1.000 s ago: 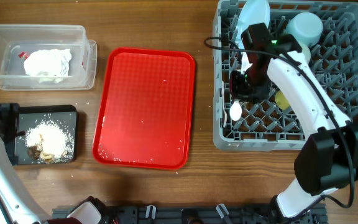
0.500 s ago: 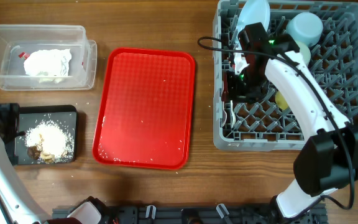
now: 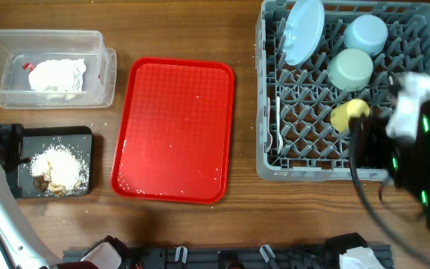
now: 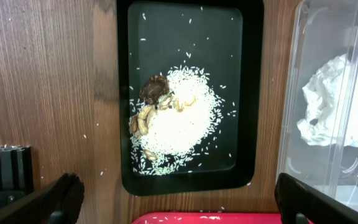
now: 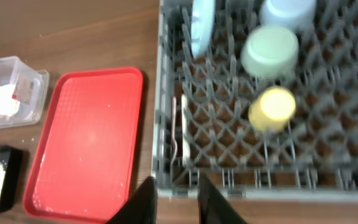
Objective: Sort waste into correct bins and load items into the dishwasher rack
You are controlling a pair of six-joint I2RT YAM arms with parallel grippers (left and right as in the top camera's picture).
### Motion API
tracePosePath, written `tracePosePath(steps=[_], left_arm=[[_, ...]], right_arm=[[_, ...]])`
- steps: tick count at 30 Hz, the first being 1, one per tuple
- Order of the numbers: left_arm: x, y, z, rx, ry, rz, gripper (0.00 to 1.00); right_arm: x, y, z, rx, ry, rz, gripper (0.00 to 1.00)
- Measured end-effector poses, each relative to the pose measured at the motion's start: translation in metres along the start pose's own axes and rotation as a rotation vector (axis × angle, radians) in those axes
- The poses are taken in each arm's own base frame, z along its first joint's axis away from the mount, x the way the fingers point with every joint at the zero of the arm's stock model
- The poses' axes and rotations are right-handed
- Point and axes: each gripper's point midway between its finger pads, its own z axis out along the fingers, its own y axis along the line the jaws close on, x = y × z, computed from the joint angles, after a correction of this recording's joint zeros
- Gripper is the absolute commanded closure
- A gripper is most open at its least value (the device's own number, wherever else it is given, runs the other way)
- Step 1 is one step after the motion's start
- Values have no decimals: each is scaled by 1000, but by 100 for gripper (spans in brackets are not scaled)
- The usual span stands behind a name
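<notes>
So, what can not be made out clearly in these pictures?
- Right arm: overhead, motion-blurred, its fingers unseen.
- White cutlery: right wrist, blurred; spoon and fork cannot be told apart.
- Wrapper: overhead, too small; left wrist, cut off by right edge.
- Left fingers: left wrist, cut off by bottom edge.

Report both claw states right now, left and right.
Left claw: wide open, empty.
Right claw: open only a narrow gap, holding nothing.
</notes>
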Motion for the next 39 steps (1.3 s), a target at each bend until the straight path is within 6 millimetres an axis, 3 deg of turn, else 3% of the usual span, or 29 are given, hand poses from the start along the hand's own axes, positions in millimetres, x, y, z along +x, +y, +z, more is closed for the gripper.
tracePosePath(steps=[1,2,6,14,24,29,33,35,39], left_arm=[[0,0,0,-1,0,0,0],[0,0,0,-1,0,0,0],[0,0,0,0,0,0,0],[0,0,0,0,0,0,0],[0,0,0,-1,1,0,0],[0,0,0,0,0,0,0],[0,0,0,-1,1,0,0],[0,0,0,-1,1,0,0],[0,0,0,-1,1,0,0]], right_arm=[[11,-5,-2,4,0,14,4],[22,-9,-4,8,4,35,0],[54,-25,6,54,30,201,0],[63,-30,13,88,62,276,0],[68,-27,20,66,90,234,0],[61,-12,76,-50,-14,12,0],[49,27,119,-294,-257,-231,0],[54,41,134,-394,-374,-321,0],[70,50,144,-493,-541,-401,0]])
